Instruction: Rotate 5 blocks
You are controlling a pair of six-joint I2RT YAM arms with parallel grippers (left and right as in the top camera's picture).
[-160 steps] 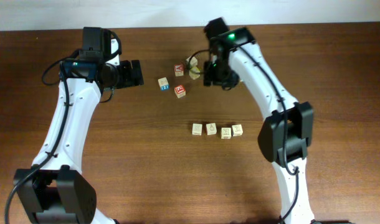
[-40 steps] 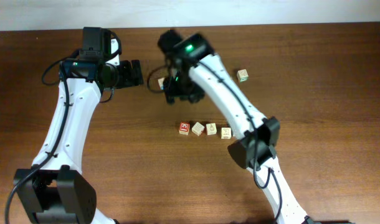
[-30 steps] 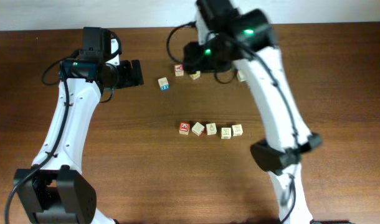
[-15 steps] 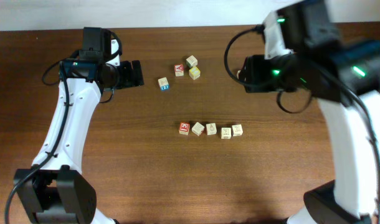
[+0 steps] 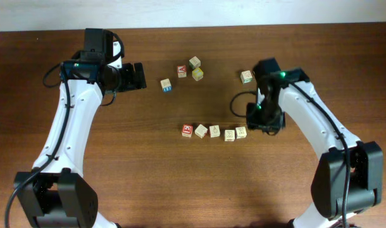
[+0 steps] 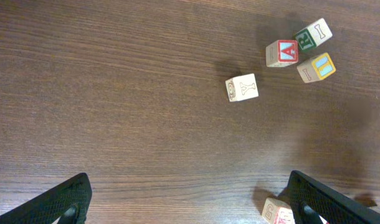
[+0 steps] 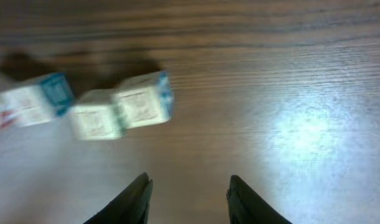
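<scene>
The wooden table [image 5: 117, 183] carries five blocks [image 5: 215, 131] in a row and scattered cubes [image 5: 166, 84].

Blocks [image 5: 214, 132] in one row on surface [image 5: 149, 164], ahead and left of right fingers [image 7: 133, 198]. Single cube [image 6: 242, 87] and three-cube cluster [image 6: 282, 53] ahead and right of left fingers [image 6: 62, 200].
</scene>
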